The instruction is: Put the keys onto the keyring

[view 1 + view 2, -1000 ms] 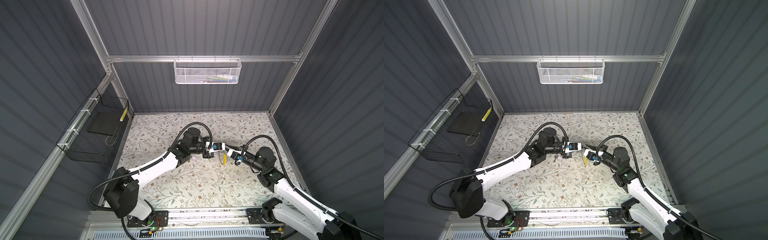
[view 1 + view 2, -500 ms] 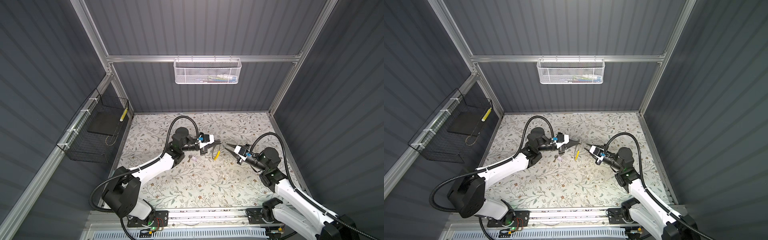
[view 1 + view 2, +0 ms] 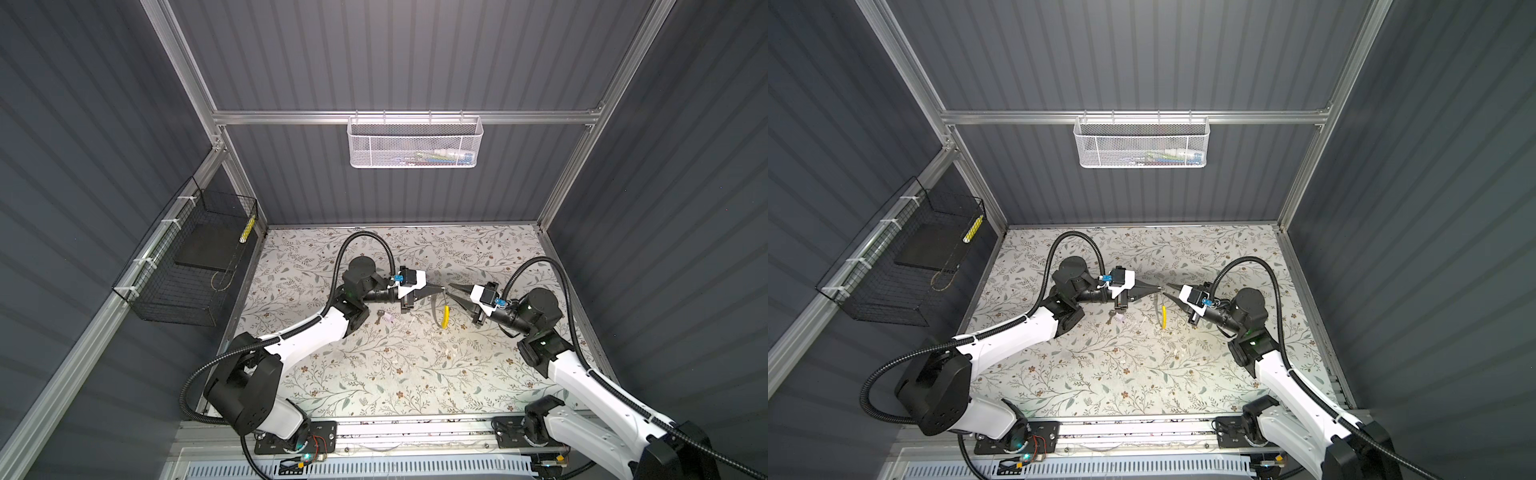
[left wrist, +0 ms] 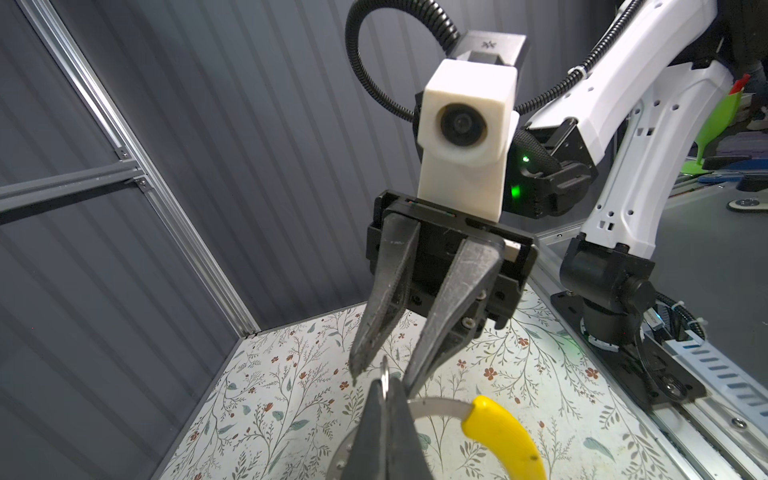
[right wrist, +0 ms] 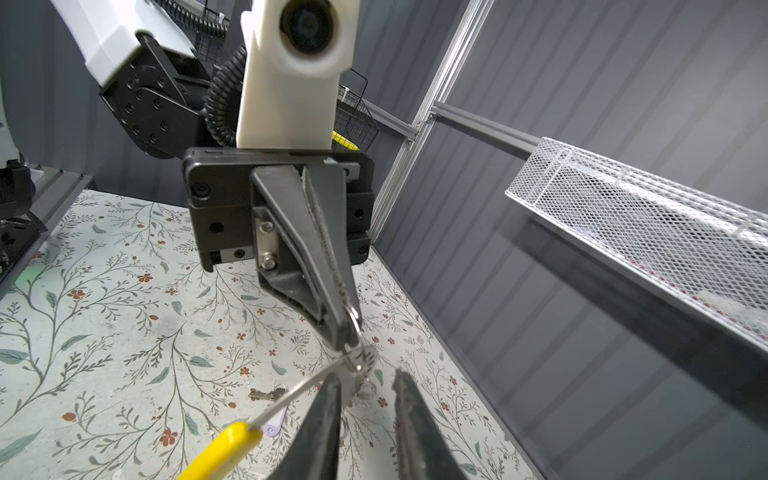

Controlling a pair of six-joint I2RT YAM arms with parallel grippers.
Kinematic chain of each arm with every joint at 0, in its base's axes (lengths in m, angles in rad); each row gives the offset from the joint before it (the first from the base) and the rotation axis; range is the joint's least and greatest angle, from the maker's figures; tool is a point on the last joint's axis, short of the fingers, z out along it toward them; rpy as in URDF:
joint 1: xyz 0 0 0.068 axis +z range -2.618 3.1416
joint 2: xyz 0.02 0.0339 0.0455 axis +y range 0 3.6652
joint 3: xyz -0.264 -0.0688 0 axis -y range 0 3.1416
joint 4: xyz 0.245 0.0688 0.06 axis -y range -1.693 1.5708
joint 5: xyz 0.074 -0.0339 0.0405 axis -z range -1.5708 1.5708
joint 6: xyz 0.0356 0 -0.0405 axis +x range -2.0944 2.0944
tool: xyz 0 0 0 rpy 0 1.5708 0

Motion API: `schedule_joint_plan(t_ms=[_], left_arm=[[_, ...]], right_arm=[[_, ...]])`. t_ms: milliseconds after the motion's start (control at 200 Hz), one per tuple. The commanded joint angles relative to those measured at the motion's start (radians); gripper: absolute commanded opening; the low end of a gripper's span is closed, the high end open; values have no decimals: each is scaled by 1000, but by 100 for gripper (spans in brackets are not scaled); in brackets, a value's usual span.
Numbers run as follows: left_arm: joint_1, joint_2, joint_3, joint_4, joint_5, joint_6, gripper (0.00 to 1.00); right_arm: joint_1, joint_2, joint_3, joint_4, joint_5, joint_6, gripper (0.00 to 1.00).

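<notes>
Right gripper (image 4: 384, 380) had drawn back off the ring (image 4: 436, 404), jaws parted, just beside the left gripper (image 5: 348, 336), which alone pinched the ring's end. Near the left gripper the key (image 5: 264, 394) lay on the mat (image 3: 374, 374), unthreaded; the right looked free to fetch it.

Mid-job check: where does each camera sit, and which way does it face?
Both top views: high above the front, looking down on the table, left arm, right arm, and the left gripper and right gripper nearly meeting.
Left wrist: on the left arm, looking past its shut gripper at the open right gripper.
Right wrist: on the right arm, facing the left gripper and arm.
Shared: all show the keyring pinched by the left gripper.
</notes>
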Motion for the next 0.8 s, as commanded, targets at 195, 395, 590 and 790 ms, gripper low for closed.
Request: schedule_joint_plan(t_ms=[195,395,590,790], left_arm=[[-3,-3,-3,14,27,-3,0],[-4,-2,2,2,35,1,0],[-9,1,11,-24,42,17,0],[-11,-4,14,-39,36,35,0]], right_arm=[[15,10,33,-1,-35,2,21],[19,11,33,9,-35,7,19],[19,16,34,14,-43,16,14],[20,24,34,-6,-55,5,1]])
